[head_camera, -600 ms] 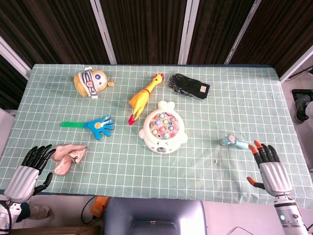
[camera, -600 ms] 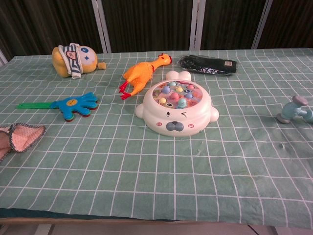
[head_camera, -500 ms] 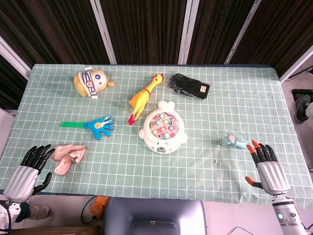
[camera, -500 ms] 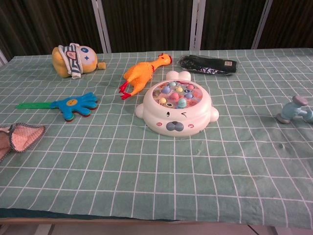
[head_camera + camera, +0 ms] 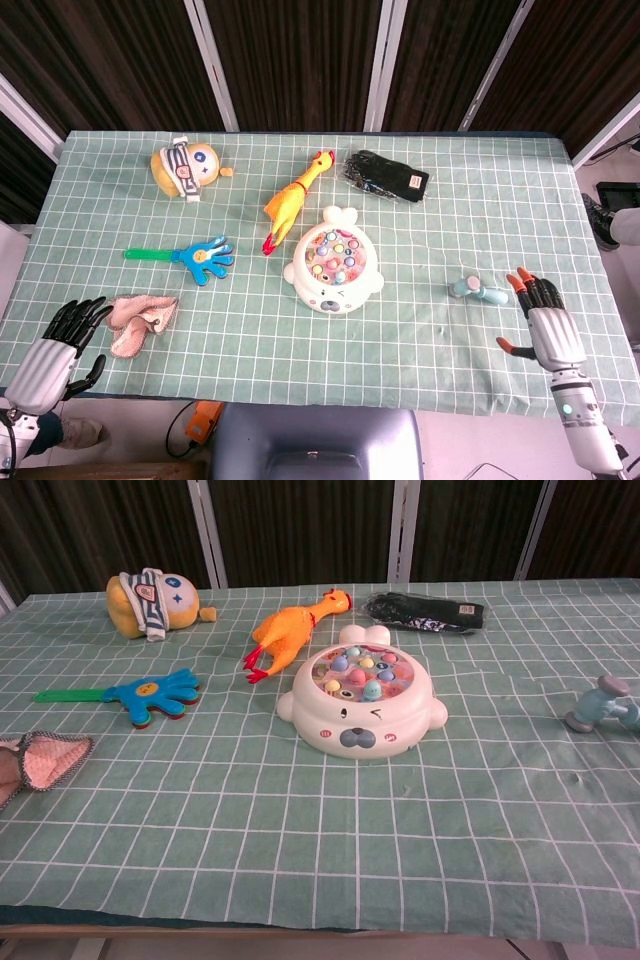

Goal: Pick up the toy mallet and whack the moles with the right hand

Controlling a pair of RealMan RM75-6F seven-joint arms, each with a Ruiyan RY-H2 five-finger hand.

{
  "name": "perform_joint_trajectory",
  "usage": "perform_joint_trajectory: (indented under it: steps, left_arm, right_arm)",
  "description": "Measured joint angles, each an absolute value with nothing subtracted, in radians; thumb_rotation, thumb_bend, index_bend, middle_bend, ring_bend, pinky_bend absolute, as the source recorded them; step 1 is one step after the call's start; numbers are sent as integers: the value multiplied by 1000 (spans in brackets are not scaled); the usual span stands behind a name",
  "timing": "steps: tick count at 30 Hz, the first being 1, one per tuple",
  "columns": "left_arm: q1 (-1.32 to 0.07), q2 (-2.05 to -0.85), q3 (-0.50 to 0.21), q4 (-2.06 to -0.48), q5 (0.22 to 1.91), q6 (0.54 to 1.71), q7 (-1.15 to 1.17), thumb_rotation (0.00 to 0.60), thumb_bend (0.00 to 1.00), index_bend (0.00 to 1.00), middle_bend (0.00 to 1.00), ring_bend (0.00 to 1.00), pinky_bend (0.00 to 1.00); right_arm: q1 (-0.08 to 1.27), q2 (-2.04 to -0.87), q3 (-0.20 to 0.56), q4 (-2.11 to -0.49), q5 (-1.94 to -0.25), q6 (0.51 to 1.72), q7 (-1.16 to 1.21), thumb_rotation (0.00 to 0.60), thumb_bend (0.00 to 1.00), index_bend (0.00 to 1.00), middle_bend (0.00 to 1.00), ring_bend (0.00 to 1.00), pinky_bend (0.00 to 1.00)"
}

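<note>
A small pale-blue toy mallet (image 5: 476,290) (image 5: 603,705) lies on the green checked cloth at the right. The white whack-a-mole toy (image 5: 334,262) (image 5: 362,702) with several coloured moles sits mid-table. My right hand (image 5: 545,325) hovers at the table's right front corner, a short way right of and nearer than the mallet, fingers spread and holding nothing. My left hand (image 5: 52,350) is at the left front edge, fingers apart and empty, beside a pink cloth (image 5: 138,318). Neither hand appears in the chest view.
A yellow rubber chicken (image 5: 293,199), a blue hand-shaped clapper (image 5: 190,258), an orange plush doll (image 5: 182,169) and a black glove (image 5: 387,177) lie across the back and left. Open cloth stretches between the mole toy and the mallet.
My right hand has shifted slightly left and toward the far side, nearer the mallet's level. The left hand stayed about where it was. Objects have not moved.
</note>
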State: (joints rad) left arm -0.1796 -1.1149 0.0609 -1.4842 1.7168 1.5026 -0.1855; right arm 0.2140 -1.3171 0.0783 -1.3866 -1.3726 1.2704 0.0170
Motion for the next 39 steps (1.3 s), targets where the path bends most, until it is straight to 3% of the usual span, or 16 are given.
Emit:
perform_joint_trajectory:
  steps: [8,17,25,39]
  left_arm:
    - [-186,-1098,59,-1479,1684,1474,-222,600,498,0,0,0,0]
    - [-185,-1094,67,-1486,1703,1479,-220,600,499,0,0,0,0]
    - [-179,-1091,68,-1485,1709,1495,-229,600,498,0,0,0,0]
    - [-178,-1091,68,-1483,1712,1498,-229,600,498,0,0,0,0]
  right_arm:
    - [307,-1412,129,-1202,-1309,1102,104,600,298,427,0,0,0]
    - [387,-1455,166,-1133,-1253,985,112,600,431,569,0,0,0]
    - [397,-1475,173,-1092,-1228,965,110,600,497,596,0,0,0]
    - [434,-1530,192,-1008,-1193,914,116,600,497,587,0,0,0]
